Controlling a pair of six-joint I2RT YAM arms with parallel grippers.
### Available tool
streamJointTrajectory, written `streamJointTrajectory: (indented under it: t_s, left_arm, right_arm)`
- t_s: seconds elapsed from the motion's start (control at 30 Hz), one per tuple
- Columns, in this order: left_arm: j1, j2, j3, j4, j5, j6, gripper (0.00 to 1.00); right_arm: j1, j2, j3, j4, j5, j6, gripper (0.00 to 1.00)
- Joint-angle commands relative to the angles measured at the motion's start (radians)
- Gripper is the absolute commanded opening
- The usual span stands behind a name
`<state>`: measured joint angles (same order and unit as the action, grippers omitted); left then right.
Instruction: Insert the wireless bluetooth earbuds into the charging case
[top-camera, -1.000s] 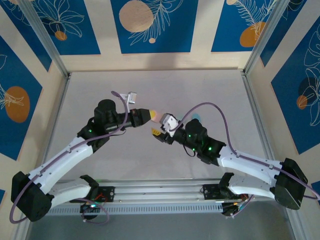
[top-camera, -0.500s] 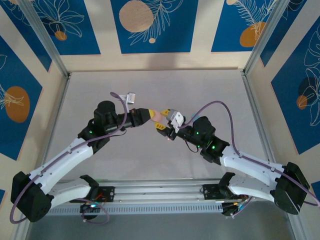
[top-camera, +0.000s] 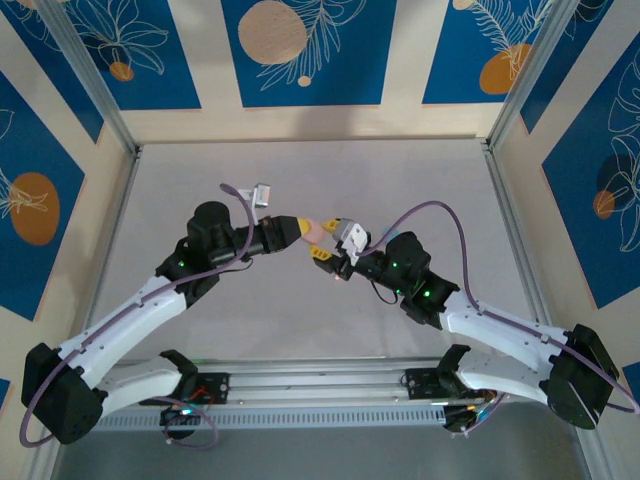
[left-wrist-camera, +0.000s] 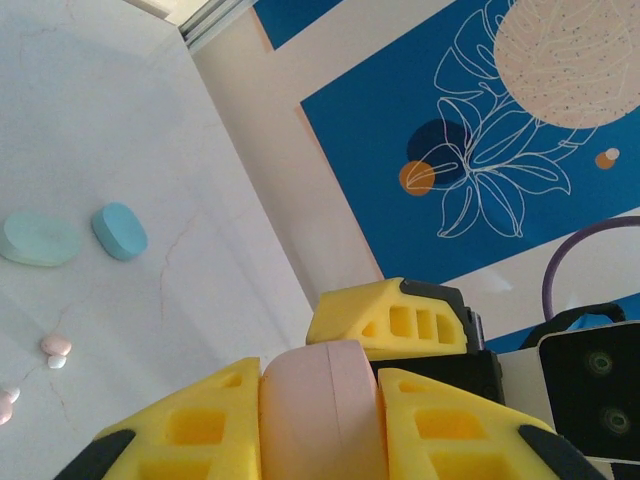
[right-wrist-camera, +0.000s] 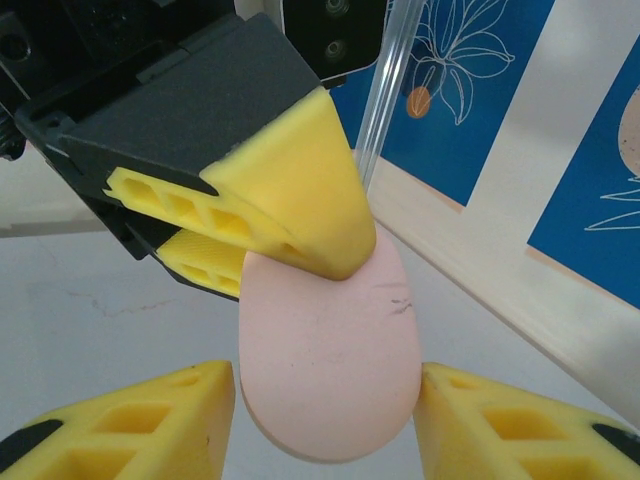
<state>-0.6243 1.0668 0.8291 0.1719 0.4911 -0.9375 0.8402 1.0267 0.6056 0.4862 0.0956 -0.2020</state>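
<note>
A pink, egg-shaped charging case (right-wrist-camera: 330, 360) hangs in the air over the middle of the table, shut. My left gripper (left-wrist-camera: 320, 405) is shut on its flat faces, and its yellow fingers (right-wrist-camera: 290, 210) show at the top of the right wrist view. My right gripper (right-wrist-camera: 325, 400) meets it from the other side, its pads on either side of the case, not yet closed on it. In the top view the left gripper (top-camera: 310, 231) and the right gripper (top-camera: 329, 245) meet nose to nose at the case (top-camera: 320, 230). Two tiny pink earbuds (left-wrist-camera: 55, 346) lie on the table below.
A pale mint case (left-wrist-camera: 38, 240) and a light blue case (left-wrist-camera: 120, 230) lie side by side on the white table (top-camera: 300, 180). A metal frame (top-camera: 310, 140) and patterned blue walls enclose the table.
My right gripper has turned a little at the pink case, and its jaws have narrowed around it. The left gripper has not moved, still holding the case.
</note>
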Motion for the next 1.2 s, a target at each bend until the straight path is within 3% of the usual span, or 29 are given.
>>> streamJointTrajectory:
  t_s: [0.0, 0.1, 0.37, 0.87, 1.07, 1.17]
  left_arm:
    - [-0.006, -0.016, 0.004, 0.042, 0.026, -0.011, 0.15]
    - [-0.005, -0.016, 0.0, 0.041, 0.027, -0.011, 0.15]
    - [-0.007, -0.005, 0.005, 0.055, 0.049, -0.012, 0.15]
    - [-0.009, -0.002, 0.004, 0.063, 0.057, -0.015, 0.14]
    - [-0.008, -0.002, 0.004, 0.055, 0.052, -0.007, 0.15]
    - [-0.009, -0.009, 0.001, 0.048, 0.042, 0.016, 0.21]
  right_arm:
    - [-0.007, 0.0, 0.021, 0.05, -0.013, 0.013, 0.48]
    - [-0.019, -0.006, 0.01, 0.065, -0.025, 0.033, 0.44]
    - [-0.024, 0.001, 0.025, 0.043, -0.034, 0.026, 0.53]
    - [-0.039, 0.018, 0.048, 0.064, -0.073, 0.033, 0.5]
    - [-0.044, 0.016, 0.057, 0.032, -0.107, 0.052, 0.4]
    - [-0.052, 0.01, 0.063, 0.0, -0.157, 0.084, 0.36]
